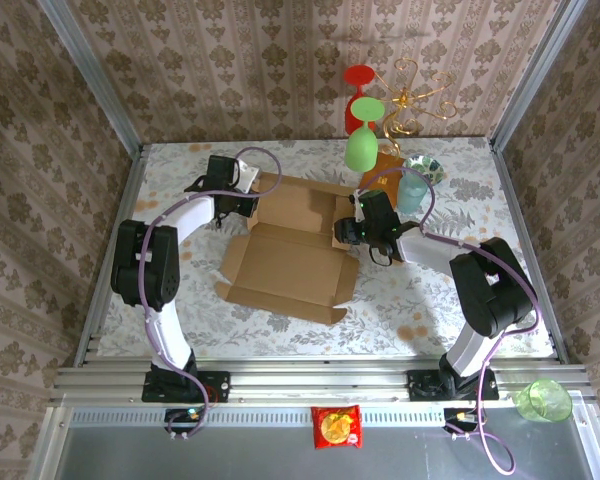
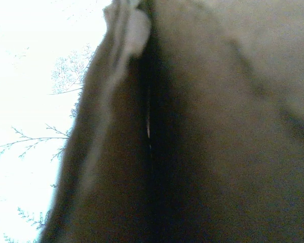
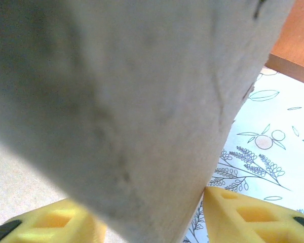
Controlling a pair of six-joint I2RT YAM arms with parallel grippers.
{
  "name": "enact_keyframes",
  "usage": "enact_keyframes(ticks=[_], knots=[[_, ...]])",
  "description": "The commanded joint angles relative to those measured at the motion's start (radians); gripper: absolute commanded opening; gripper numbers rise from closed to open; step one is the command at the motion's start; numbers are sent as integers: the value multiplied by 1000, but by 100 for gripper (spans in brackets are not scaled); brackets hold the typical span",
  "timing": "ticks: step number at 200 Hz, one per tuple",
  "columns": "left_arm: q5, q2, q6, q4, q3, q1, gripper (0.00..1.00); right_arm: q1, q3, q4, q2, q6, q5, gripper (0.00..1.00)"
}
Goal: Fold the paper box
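1. The paper box [image 1: 285,262] lay at the middle of the table [image 1: 180,330] as an opened die-cut sheet, inside face up, with most of its panels flat on the patterned cloth
2. The right gripper [image 1: 352,228] sat at the sheet's right edge. In its wrist view the yellow fingertips [image 3: 243,217] stood apart with a cardboard flap between them, straddled rather than pinched. I judged this placement was meant to tip that side flap up along its crease
3. The left gripper [image 1: 242,192] was at the far-left corner of the sheet with its jaws together. Its wrist view gave a blur of brown cardboard right against the lens, so it looked clamped on a flap there, probably anchoring the sheet so it would not slide while the other arm pushed
4. An orange-brown packet [image 1: 388,165] lay just beyond the far-right corner, with a green glass [image 1: 360,148] and a teal cup [image 1: 412,190] near it. They were close enough to the right arm that a wide swing risked a knock
5. No wall looked locked in place, so the folding seemed at an early stage
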Motion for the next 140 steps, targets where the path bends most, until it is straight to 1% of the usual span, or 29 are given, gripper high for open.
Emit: enact_keyframes(ticks=[1,24,45,66,73,94,112,127,140], knots=[[47,21,-20,-42,28,-15,0,12,-13,-60,26,15,36,46],[45,22,-20,-47,35,-20,0,19,11,-68,46,17,84,38],[43,23,-23,-51,39,-21,0,30,28,-81,57,25,127,37],[38,22,-22,-62,48,-26,0,43,29,-86,54,39,181,28],[37,21,-23,-63,50,-27,0,45,26,-82,51,43,186,26],[33,18,-23,-71,50,-30,0,48,22,-76,46,48,190,26],[29,15,-26,-77,46,-30,0,48,18,-83,43,40,200,21],[25,12,-32,-77,44,-32,0,48,11,-73,36,34,188,21],[25,12,-38,-76,41,-33,0,48,6,-65,34,32,161,27]])
